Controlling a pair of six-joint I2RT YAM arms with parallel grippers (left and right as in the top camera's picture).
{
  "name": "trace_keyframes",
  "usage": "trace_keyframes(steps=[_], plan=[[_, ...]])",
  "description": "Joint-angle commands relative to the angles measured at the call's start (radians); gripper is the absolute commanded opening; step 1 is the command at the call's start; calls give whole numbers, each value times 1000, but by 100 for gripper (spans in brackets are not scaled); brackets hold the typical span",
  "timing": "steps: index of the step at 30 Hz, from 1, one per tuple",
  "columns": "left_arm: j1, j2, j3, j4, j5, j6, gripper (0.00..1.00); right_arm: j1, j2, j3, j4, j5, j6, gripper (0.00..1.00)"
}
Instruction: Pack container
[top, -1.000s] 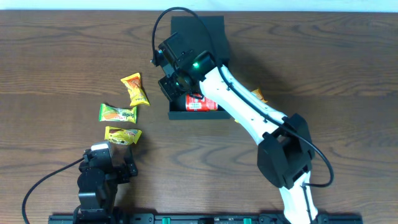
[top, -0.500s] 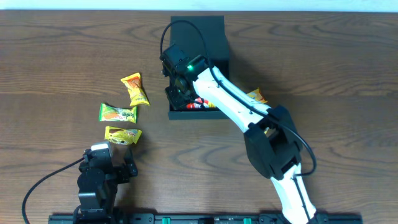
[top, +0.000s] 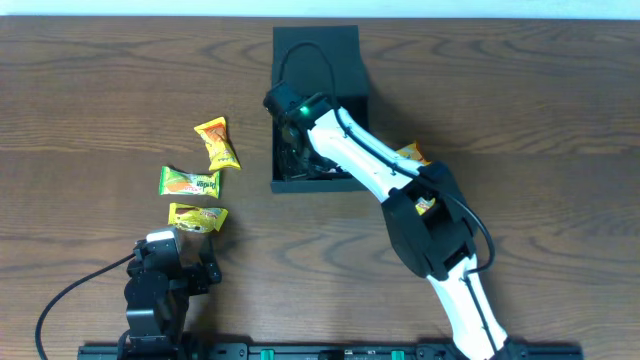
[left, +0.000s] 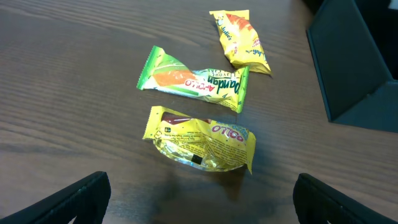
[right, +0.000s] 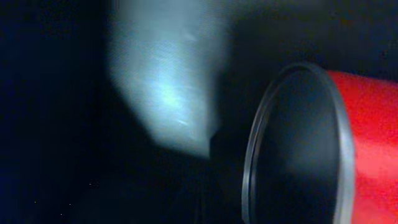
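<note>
Evidently mid-packing: inside the box (top: 345, 60) on the table (top: 100, 80), the right gripper (top: 297, 158) sits closed, empty, beside the red can (right: 367, 143). Left of the box, the left gripper (left: 202, 202) hangs wide open, empty; next it should grasp a packet (left: 202, 140).

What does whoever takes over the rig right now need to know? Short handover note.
Grippers: left gripper open and empty, hovering above the table just short of the yellow packet. The right gripper is shut, down inside the container; it is not gripping the red can.
Things: red can in the container. Yellow packet, green packet and orange packet on the table left of it; a second orange packet and one more packet on its right, partly under the right arm.
Done: can is in.
Left: the five packets outside.
</note>
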Motion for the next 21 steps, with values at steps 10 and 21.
trace_keyframes(steps=[10,21], plan=[[-3,-5,-6,-4,-8,4,95,-9,17,-7,-42,5,108,1],[-3,-5,-6,-4,-8,4,95,-27,-116,21,123,-23,-54,1]])
